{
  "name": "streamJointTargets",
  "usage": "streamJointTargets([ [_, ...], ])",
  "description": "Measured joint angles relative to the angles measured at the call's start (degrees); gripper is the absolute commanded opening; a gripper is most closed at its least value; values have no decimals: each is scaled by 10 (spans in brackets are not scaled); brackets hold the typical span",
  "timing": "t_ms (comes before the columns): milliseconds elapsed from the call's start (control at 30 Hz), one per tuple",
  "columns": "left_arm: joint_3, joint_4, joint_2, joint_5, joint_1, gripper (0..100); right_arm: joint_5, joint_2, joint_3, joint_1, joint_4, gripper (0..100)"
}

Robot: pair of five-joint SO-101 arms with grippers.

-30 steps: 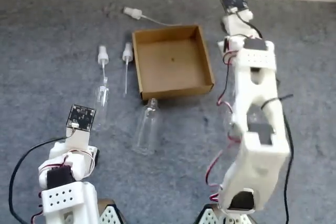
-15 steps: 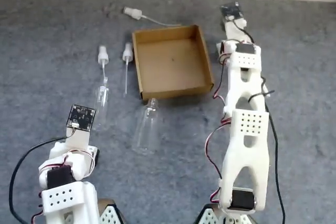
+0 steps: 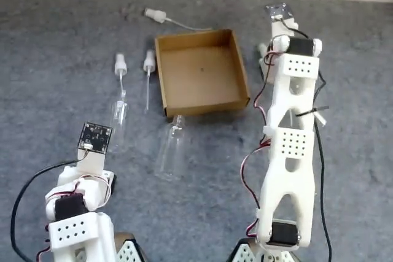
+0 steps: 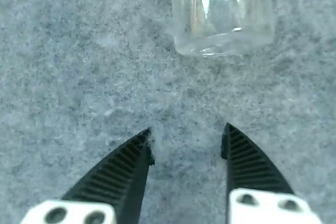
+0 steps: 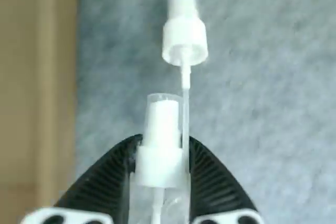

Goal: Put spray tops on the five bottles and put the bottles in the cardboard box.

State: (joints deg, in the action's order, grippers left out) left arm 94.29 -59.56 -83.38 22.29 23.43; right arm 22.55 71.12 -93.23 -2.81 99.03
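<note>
Bottles (image 3: 171, 149): two, lying on the surface (image 3: 55, 59).
Spray tops (image 3: 149, 61): five.
Cardboard box (image 3: 206, 109): bare floor.
Left gripper (image 4: 187, 130): partly open.
Right gripper (image 5: 164, 140): clamped on held spray top (image 5: 159, 153).

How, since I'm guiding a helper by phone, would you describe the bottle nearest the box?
Start at the box. The bottle lies by its wall facing the arms' bases, neck toward the box. The left bottle has a spray top beyond its neck; this one doesn't.

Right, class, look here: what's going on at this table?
The right gripper is shut on a white spray top beside the cardboard box, a second spray top lying beyond it. The left gripper is open over the carpet, short of a clear bottle. No bottle is in the box yet.
</note>
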Motion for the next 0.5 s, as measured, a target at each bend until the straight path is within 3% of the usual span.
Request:
streamJointTargets([
  [267, 0, 0, 0, 0, 0, 168, -31, -105, 27, 7, 14, 3],
  [500, 0, 0, 0, 0, 0, 168, -32, -396, 331, 40, 14, 3],
])
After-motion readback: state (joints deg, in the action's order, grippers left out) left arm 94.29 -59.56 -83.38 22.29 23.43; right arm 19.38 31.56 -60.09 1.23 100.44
